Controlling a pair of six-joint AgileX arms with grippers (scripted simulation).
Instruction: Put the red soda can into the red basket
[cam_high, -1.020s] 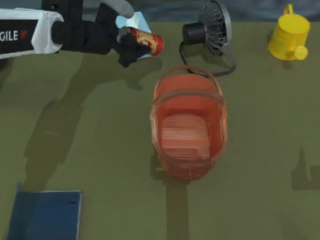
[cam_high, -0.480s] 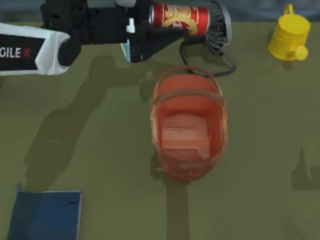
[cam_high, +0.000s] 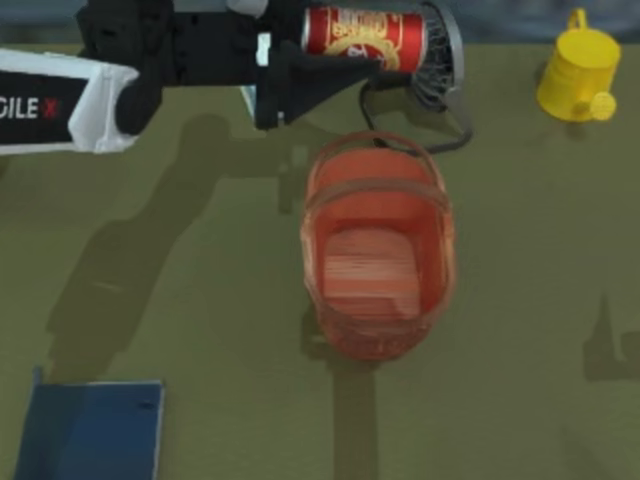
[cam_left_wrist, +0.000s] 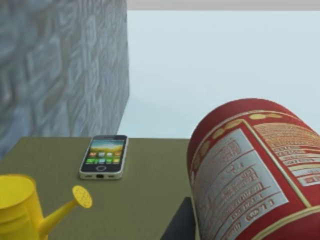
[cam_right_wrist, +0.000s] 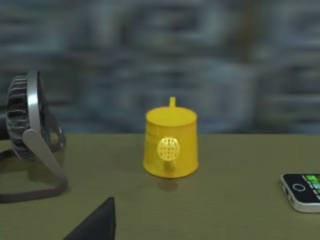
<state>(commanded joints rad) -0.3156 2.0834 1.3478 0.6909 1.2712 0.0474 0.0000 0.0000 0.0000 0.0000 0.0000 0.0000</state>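
An olive table fronts a blurred grey wall. The left gripper (cam_high: 300, 75), raised at the table's far edge, is clamped on the red soda can (cam_high: 365, 37), held sideways over the fan (cam_high: 435, 55). The red basket (cam_high: 377, 250) sits nearer, mid-table. Released now, the can would strike the fan or roll away; crossing low could catch a handle. The right arm is out of sight from above

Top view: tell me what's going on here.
The left gripper holds the red soda can on its side in the air at the table's far edge, in front of a small black fan. The red basket sits mid-table, nothing in it yet. A yellow watering can stands far right. The right arm is out of the top view.
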